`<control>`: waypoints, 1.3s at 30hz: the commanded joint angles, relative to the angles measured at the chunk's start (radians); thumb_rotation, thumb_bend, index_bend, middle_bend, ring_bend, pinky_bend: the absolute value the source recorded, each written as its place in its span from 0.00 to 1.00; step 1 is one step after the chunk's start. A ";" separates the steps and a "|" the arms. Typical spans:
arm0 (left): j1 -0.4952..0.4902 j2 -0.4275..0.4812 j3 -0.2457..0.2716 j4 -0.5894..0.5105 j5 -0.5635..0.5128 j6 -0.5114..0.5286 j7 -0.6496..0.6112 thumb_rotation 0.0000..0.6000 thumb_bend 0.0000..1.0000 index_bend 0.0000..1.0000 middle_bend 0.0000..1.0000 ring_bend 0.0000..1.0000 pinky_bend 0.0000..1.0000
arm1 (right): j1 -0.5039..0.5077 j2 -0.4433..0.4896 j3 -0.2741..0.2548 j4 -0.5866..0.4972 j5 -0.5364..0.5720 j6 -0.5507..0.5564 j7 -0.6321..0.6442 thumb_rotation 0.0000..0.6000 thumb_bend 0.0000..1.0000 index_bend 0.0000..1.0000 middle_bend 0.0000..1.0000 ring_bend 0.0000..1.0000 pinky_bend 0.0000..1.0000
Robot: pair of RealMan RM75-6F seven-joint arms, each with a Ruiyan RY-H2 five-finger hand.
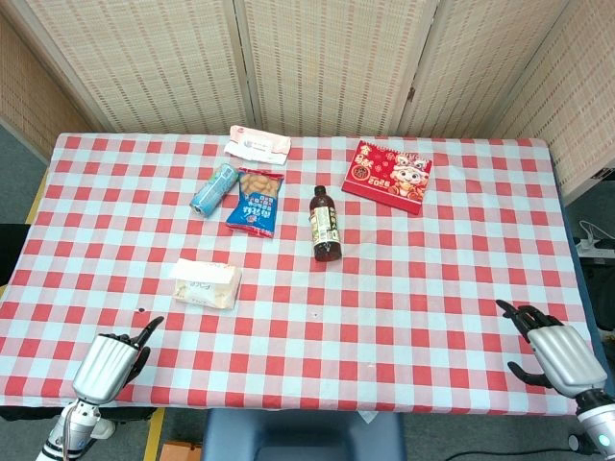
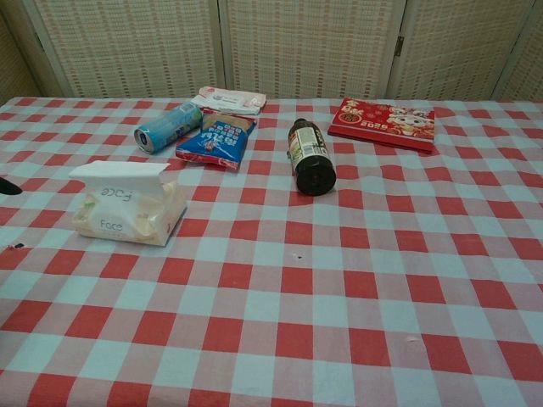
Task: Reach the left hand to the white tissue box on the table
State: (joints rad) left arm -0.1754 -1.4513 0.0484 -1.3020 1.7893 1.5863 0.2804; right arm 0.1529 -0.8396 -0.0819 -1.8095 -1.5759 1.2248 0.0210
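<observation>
Silver left hand point(image 1: 109, 366) shows in head view, a black fingertip of it in chest view too.

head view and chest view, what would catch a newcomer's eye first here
The red-and-white checked tablecloth dominates both views. Next comes the red gift box at the far right and the dark bottle lying mid-table. The white tissue box sits near-left, just beyond the left hand.

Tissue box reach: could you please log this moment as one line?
left hand: near table edge, empty | tissue box: untouched | right hand: idle
</observation>
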 commanded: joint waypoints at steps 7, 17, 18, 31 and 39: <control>-0.002 -0.004 -0.002 0.001 0.005 0.003 0.009 1.00 0.52 0.21 0.84 0.85 0.95 | -0.004 0.000 -0.001 0.004 -0.009 0.012 0.007 1.00 0.19 0.00 0.21 0.11 0.28; -0.098 -0.072 -0.072 0.037 0.021 -0.059 0.068 1.00 0.51 0.25 0.88 0.87 0.94 | -0.002 0.006 -0.001 -0.005 0.004 0.001 -0.002 1.00 0.19 0.00 0.21 0.11 0.28; -0.115 -0.083 -0.080 0.046 0.019 -0.078 0.074 1.00 0.51 0.25 0.89 0.88 0.94 | -0.002 0.006 0.000 -0.004 0.004 0.001 -0.001 1.00 0.19 0.00 0.21 0.11 0.28; -0.302 -0.311 -0.198 0.306 -0.082 -0.234 0.098 1.00 0.51 0.24 0.91 0.90 0.95 | 0.005 0.009 0.002 -0.004 0.017 -0.015 0.001 1.00 0.19 0.00 0.21 0.11 0.28; -0.356 -0.382 -0.205 0.419 -0.110 -0.247 0.097 1.00 0.51 0.24 0.91 0.90 0.95 | 0.006 0.011 0.000 -0.006 0.018 -0.018 -0.002 1.00 0.19 0.00 0.21 0.11 0.28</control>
State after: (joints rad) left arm -0.5208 -1.8198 -0.1546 -0.9000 1.6878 1.3427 0.3739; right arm 0.1585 -0.8289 -0.0815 -1.8159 -1.5582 1.2064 0.0191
